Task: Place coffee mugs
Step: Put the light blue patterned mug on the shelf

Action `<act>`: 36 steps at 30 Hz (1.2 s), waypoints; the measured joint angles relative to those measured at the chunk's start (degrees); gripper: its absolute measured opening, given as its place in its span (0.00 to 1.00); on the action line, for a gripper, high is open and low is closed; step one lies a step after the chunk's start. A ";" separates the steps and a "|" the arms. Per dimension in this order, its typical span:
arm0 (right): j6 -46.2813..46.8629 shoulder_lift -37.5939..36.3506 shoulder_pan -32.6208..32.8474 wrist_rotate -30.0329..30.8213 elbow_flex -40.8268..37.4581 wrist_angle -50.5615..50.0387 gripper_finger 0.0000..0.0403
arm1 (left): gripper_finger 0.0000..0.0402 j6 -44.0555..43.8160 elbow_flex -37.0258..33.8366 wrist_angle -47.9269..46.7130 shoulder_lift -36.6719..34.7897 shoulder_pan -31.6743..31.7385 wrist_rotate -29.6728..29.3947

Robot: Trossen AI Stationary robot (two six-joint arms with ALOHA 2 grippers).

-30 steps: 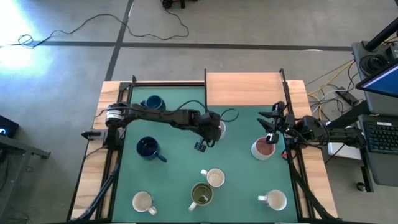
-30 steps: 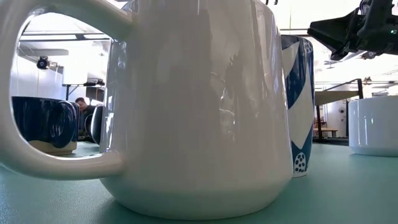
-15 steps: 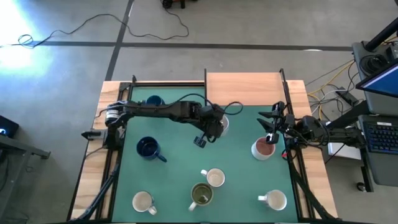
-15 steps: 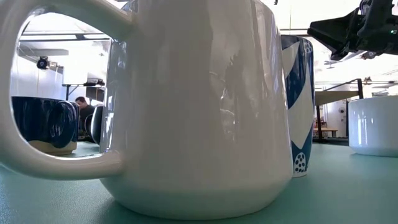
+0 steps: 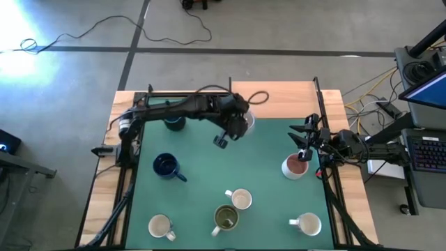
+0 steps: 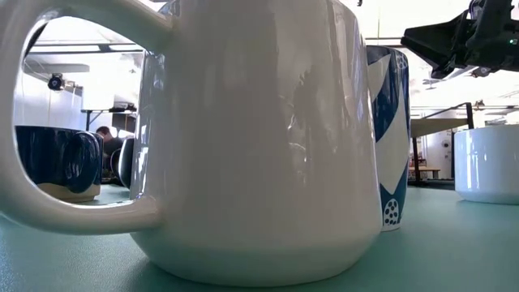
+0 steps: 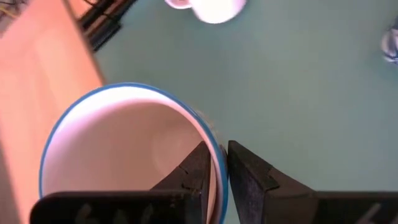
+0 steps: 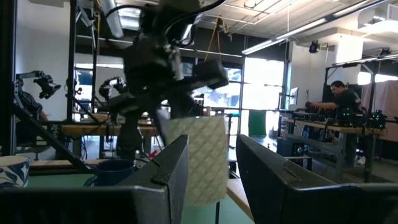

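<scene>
left gripper (image 7: 216, 163): I've got it pinched on the rim of a white mug (image 7: 124, 155) with a blue edge
that mug: up in the air near the table's far edge, by the wooden board (image 5: 272, 99)
right gripper (image 5: 305, 143): parked open at the right side, just above the pink-inside mug (image 5: 295, 167)

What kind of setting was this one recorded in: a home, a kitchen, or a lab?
Most likely a robotics lab or workshop: bare concrete floor with loose cables, a monitor beside the table, and workbenches behind.
</scene>
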 joint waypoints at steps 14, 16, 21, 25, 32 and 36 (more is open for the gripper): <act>-0.01 0.00 0.01 0.00 0.00 0.00 0.31 | 0.09 8.53 0.63 0.80 0.26 7.41 -0.04; 0.00 0.00 0.00 0.00 -0.02 0.00 0.31 | 0.09 9.63 0.52 0.81 0.28 8.08 -0.07; -0.01 0.00 0.02 0.01 0.00 0.00 0.31 | 0.09 11.81 0.47 1.06 0.28 9.59 -0.07; -0.02 0.00 0.00 0.00 0.00 0.00 0.31 | 0.11 11.99 0.47 1.14 0.28 10.28 -0.06; -0.02 0.00 0.02 0.00 0.00 0.00 0.31 | 0.13 11.92 0.47 1.36 0.28 10.86 0.06; -0.01 0.00 0.01 0.00 0.00 0.00 0.31 | 0.14 11.79 0.47 1.39 0.28 11.15 1.24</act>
